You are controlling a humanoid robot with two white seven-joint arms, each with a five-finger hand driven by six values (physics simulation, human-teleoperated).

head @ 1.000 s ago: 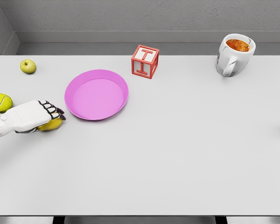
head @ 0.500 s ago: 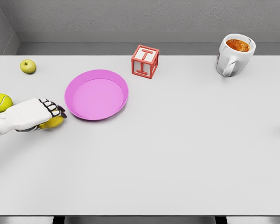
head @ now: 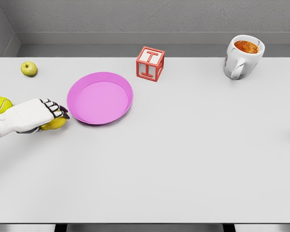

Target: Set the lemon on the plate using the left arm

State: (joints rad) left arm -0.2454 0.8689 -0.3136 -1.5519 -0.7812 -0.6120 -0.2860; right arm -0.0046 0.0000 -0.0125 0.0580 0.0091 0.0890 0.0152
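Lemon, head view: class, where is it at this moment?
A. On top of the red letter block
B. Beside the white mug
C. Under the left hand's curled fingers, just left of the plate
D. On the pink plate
C. The lemon shows under the left hand, whose fingers curl over it, just left of the pink plate, which holds nothing.

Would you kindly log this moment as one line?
left hand: shut on lemon | lemon: beside plate, not on it | right hand: out of view
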